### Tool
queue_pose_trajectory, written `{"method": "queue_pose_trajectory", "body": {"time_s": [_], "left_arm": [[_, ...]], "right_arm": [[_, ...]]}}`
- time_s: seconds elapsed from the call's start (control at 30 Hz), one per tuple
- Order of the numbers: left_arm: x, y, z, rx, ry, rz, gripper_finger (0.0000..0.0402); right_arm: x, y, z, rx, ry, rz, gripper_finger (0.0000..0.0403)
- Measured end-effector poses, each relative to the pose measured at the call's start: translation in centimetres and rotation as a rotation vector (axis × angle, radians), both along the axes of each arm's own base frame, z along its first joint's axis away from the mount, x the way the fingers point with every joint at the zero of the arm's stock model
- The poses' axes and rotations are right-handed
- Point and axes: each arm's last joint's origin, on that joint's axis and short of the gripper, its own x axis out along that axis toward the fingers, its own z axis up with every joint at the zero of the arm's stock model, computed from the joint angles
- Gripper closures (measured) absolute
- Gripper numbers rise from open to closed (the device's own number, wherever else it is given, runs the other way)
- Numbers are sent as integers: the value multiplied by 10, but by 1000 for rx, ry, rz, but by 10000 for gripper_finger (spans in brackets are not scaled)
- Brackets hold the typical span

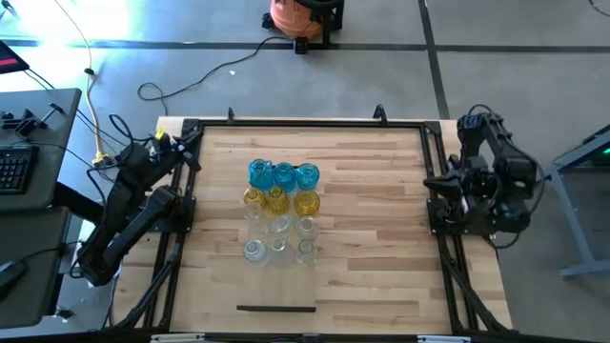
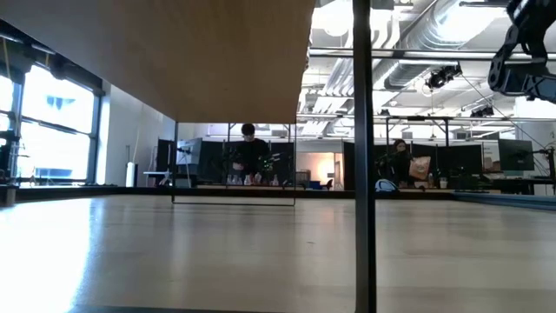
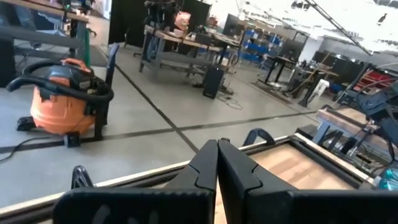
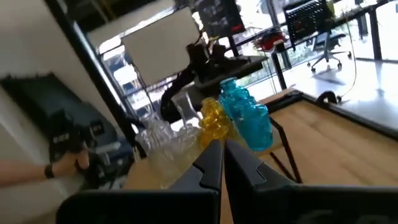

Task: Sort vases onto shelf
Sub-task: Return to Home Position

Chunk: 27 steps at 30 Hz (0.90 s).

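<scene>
While clear of vases (image 1: 279, 210), left pincer (image 3: 217, 149), right pincer (image 4: 222, 149)

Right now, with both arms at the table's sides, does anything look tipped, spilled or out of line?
Nothing stands out. The vases stand in colour rows, blue, yellow, then clear, none tipped. The left gripper and right gripper sit at the sides, jaws shut.

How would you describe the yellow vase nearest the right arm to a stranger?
Near the middle of the wooden table stands a block of small glass vases, in rows of blue, yellow, then clear. It is the yellow vase at the end toward the right arm, flanked by a blue vase and a clear vase.
</scene>
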Motion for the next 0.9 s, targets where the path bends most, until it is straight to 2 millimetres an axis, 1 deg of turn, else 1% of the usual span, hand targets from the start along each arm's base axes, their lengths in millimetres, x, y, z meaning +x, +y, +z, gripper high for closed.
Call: {"method": "queue_pose_trajectory", "body": {"time_s": [0.1, 0.2, 0.37, 0.53, 0.6, 0.67, 0.77, 0.87, 0.9], "left_arm": [[-2, -4, 0, 10, -10, -3, 401], [-3, -6, -1, 7, -12, -7, 401], [-3, -6, -1, -13, -36, -22, 401], [-3, -6, -1, -20, -45, -23, 401], [-3, -6, -1, -25, -51, -24, 401], [-3, -6, -1, -30, -57, -33, 401], [-2, -6, -1, -37, -64, -43, 401], [-2, -6, -1, -47, -75, -46, 401], [-2, -6, -1, -51, -80, -46, 401]], "right_arm": [[1, 4, -18, 91, -16, -12, 402], [1, 13, -37, 161, -20, -11, 402], [2, 26, -62, 268, -31, -12, 402], [3, 33, -87, 504, -28, -12, 402], [3, 37, -96, 549, -23, -12, 402], [4, 40, -103, 554, -19, -11, 402], [4, 42, -108, 489, -15, -10, 402], [4, 43, -107, 395, -34, -12, 402], [4, 43, -106, 396, -41, -13, 402]]}}
